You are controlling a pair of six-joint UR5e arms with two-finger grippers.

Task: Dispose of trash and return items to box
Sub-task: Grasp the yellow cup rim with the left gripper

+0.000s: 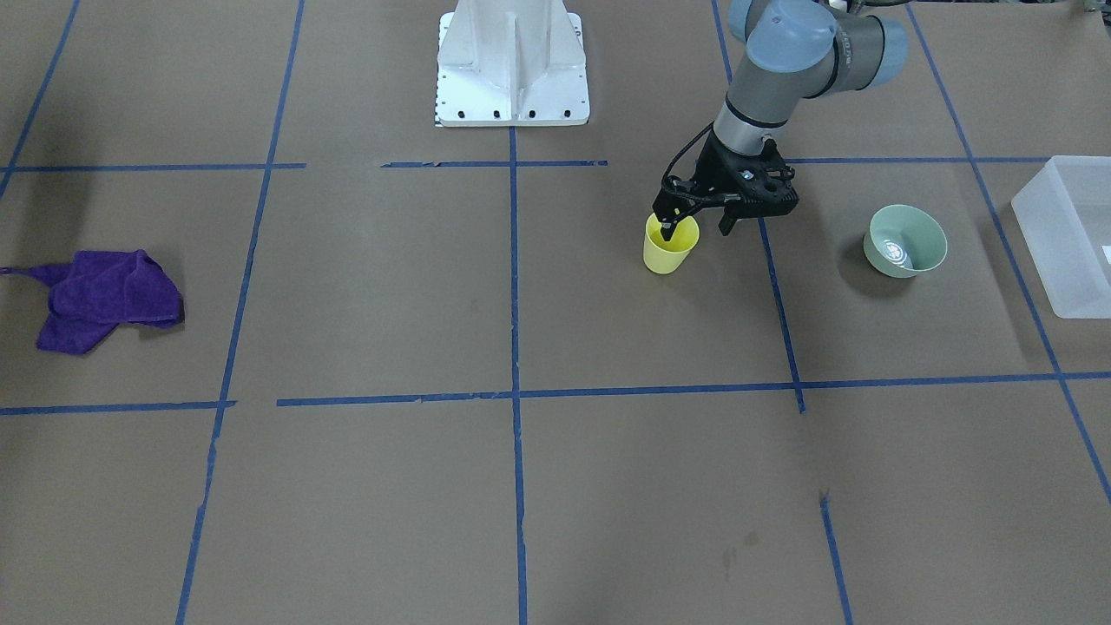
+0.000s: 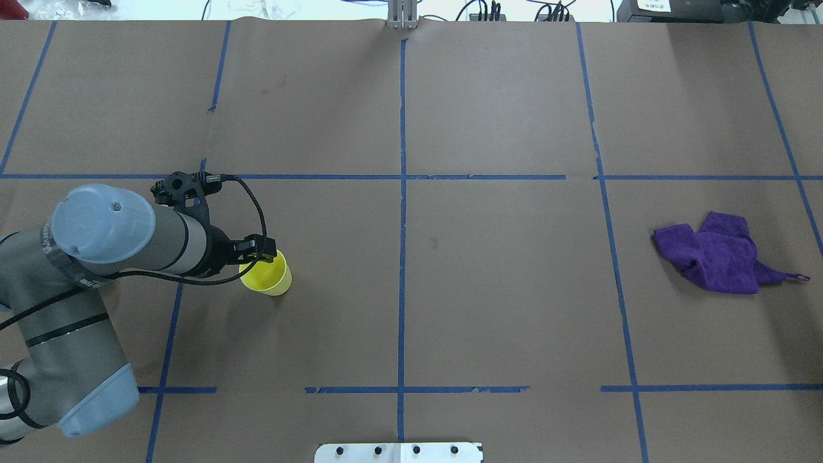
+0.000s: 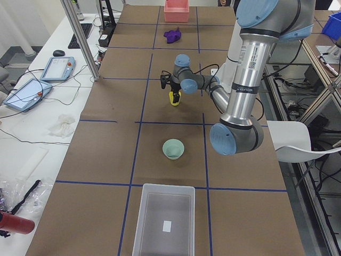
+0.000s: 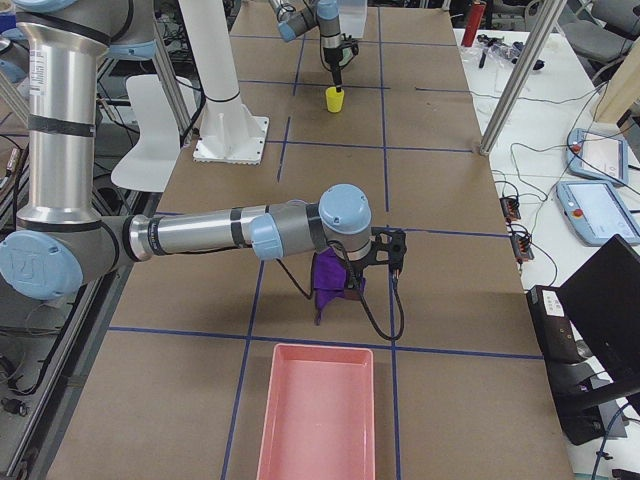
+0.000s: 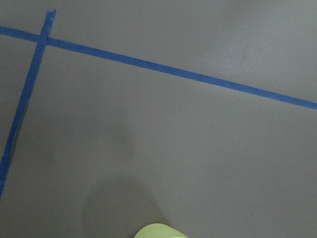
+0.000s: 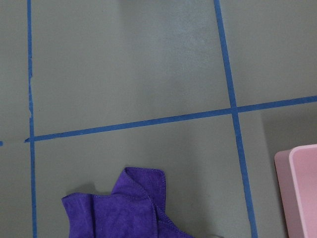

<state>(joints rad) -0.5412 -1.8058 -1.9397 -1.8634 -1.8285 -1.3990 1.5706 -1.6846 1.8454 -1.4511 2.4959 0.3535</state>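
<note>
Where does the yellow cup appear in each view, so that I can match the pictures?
Front-facing: yellow cup right of centre, at the left gripper.
Overhead: cup left of centre.
Exterior left: cup upper middle, beyond the green bowl.
Exterior right: cup near the top, about centre.
Left wrist: only its rim, it seems, bottom edge.
Right wrist: not in it.
Shared landmark: purple cloth, missing only from left wrist.

legible text: none | box [image 3: 160, 205] label [image 3: 167, 226]: too small to read | bowl [image 1: 922, 233] mark [image 1: 895, 252]: unclear
</note>
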